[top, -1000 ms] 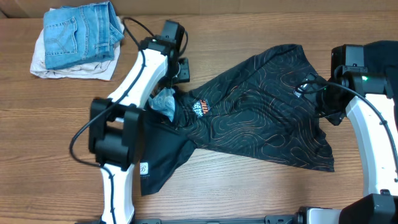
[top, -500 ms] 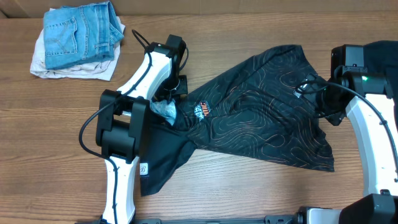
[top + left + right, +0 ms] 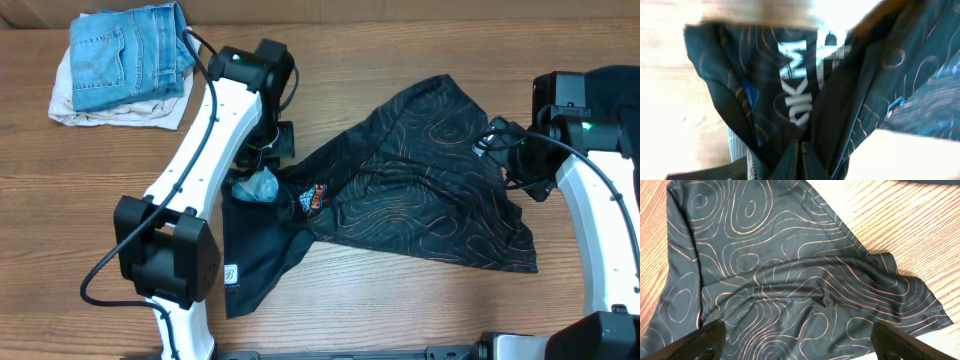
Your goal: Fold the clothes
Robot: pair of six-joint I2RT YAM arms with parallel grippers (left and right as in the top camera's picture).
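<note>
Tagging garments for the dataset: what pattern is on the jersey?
The jersey is black with fine orange contour lines, like a topographic map. It shows best in the right wrist view.

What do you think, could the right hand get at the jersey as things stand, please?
Probably yes: the open right hand hovers over the right edge of the jersey with nothing between them, and the left hand grips its left end.

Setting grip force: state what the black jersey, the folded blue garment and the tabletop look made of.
Jersey: thin synthetic knit, probably polyester; slight sheen, soft ripples, printed orange lines. Blue garment: faded matte denim; stitched seams and a pocket. Tabletop: smooth wood or wood-look laminate; grain shows, which one is unclear.
</note>
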